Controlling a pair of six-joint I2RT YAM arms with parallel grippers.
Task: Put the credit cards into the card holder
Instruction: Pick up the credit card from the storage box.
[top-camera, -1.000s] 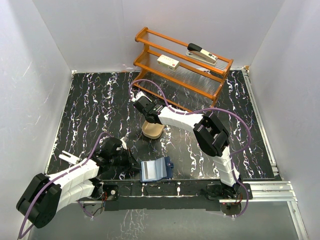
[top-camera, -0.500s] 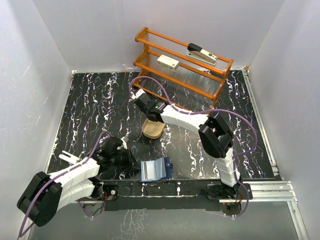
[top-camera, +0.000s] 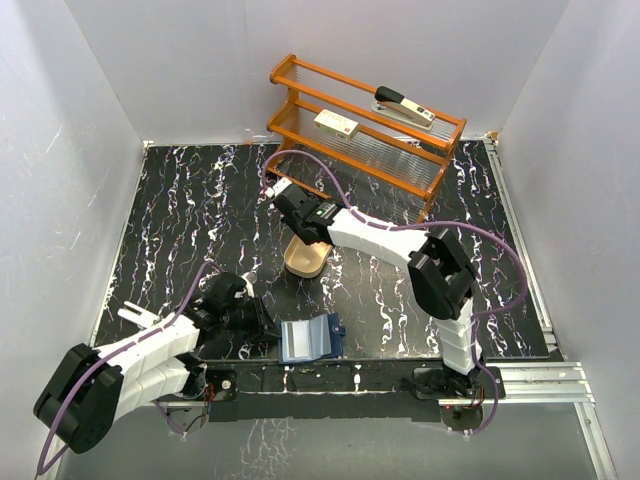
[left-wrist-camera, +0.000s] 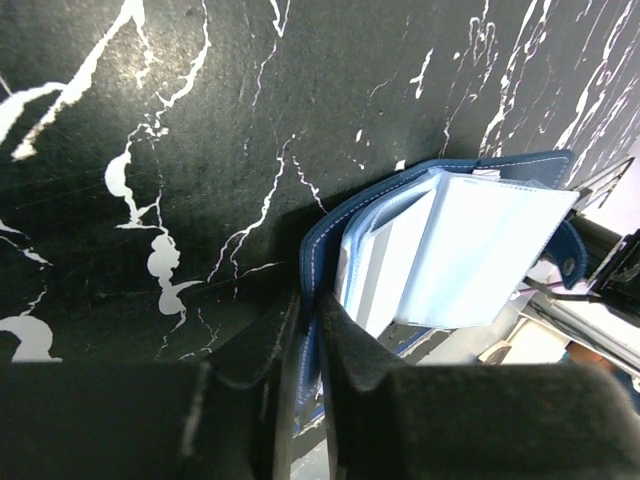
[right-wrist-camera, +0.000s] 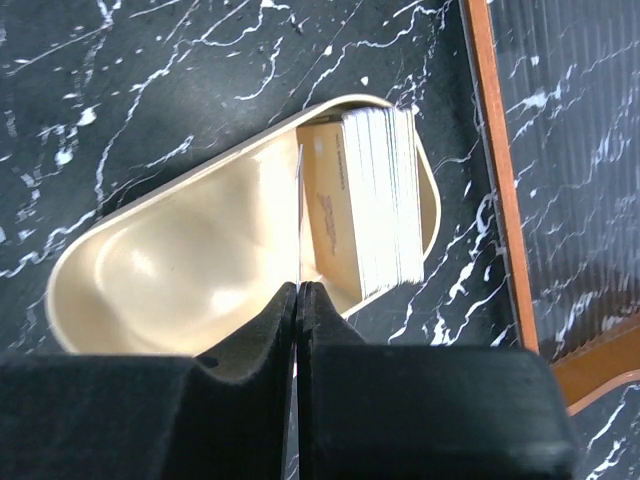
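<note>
The dark navy card holder (top-camera: 312, 338) lies open near the table's front edge, with its pale blue pockets (left-wrist-camera: 480, 250) fanned out. My left gripper (top-camera: 262, 325) is slightly open around its navy cover, which shows between the fingers in the left wrist view (left-wrist-camera: 310, 320). My right gripper (top-camera: 283, 197) is shut on one thin whitish credit card (right-wrist-camera: 300, 200), seen edge-on. It holds the card above the tan oval tray (right-wrist-camera: 200, 270), which also shows from above (top-camera: 305, 262). A stack of credit cards (right-wrist-camera: 375, 205) stands on edge at one end of the tray.
An orange wire rack (top-camera: 370, 130) stands at the back, holding a cream box with a red label (top-camera: 337, 124) and a stapler (top-camera: 403, 105). Its wooden edge (right-wrist-camera: 500, 180) runs just right of the tray. White walls enclose the table.
My right gripper has moved up and back from the tray with the single card in it. The left gripper and the card holder have not moved.
</note>
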